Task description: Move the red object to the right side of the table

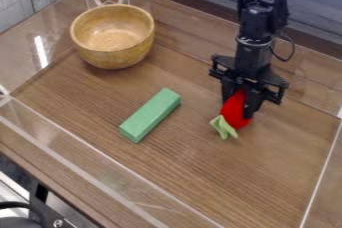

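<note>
Red object (235,111) clamped in gripper (242,109), low on right half of table (80,97), leafy end touching wood. Grasp done; release on right side left.

A robotics test bench is indicated: a wood-grain table (80,97) is enclosed by low clear acrylic walls (134,177), with a black robot arm (258,17) mounted over it.

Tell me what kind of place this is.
Probably a robot test bench: a wood-grain table fenced by clear acrylic walls, one arm's gripper on a red object, plus a wooden bowl and green block.
</note>
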